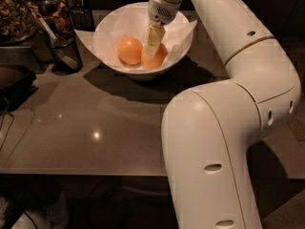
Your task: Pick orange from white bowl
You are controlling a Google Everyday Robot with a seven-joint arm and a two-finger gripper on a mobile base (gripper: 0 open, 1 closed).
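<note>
The white bowl [107, 30], lined with crumpled white paper, stands at the back middle of the table. Two oranges lie in it side by side. The deeper, redder orange [161, 58] is on the right, the paler twin [129, 50] on the left. My gripper [152, 46] reaches down into the bowl from above and is right at the redder orange, covering its left part. The white arm runs from the bowl to the right and down the near right of the view.
A dark mesh cup [66, 51] with a utensil in it stands left of the bowl, with another behind it. Glass jars of brown snacks [16, 13] are at the back left. A dark object [14, 86] lies at the left edge. The table's front edge [81, 171] runs across the bottom.
</note>
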